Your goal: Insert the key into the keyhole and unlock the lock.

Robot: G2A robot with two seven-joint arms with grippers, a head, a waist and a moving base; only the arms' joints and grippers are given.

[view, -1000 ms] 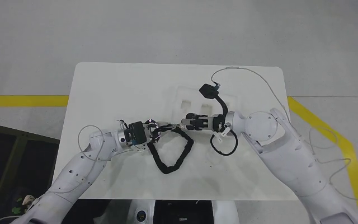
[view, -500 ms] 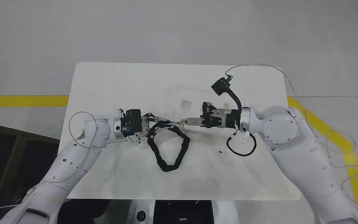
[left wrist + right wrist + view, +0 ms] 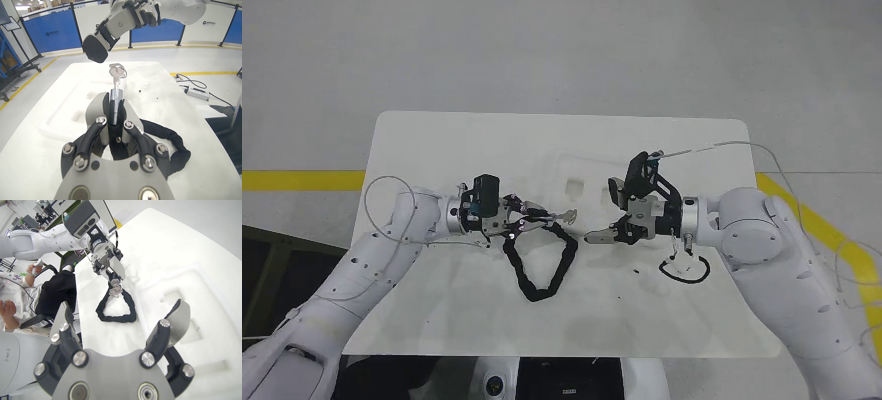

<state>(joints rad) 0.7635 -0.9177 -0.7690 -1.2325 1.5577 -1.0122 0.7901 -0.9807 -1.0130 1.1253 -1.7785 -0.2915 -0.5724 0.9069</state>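
A black chain lock point(image 3: 542, 268) lies in a loop on the white table point(image 3: 442, 140). My left gripper point(image 3: 525, 213) is shut on its silver lock cylinder point(image 3: 116, 94), holding it well above the table. The silver key point(image 3: 116, 73) sticks out of the cylinder's end, with a key ring on its head point(image 3: 562, 213). My right gripper point(image 3: 608, 231) stands open a short way beyond the key, touching nothing. One of its fingertips point(image 3: 95, 51) hangs just above the key head. In the right wrist view the right gripper point(image 3: 121, 311) faces the key point(image 3: 114, 291) and the left gripper point(image 3: 111, 274).
A white foam tray point(image 3: 577, 172) with recessed pockets lies on the table behind the two grippers. A black cable loop point(image 3: 682, 268) hangs under the right arm. The table's front half beyond the chain is bare.
My right gripper has let go of the key, opened and drawn back to the right. The key stays in the cylinder. The left gripper rose slightly with the lock.
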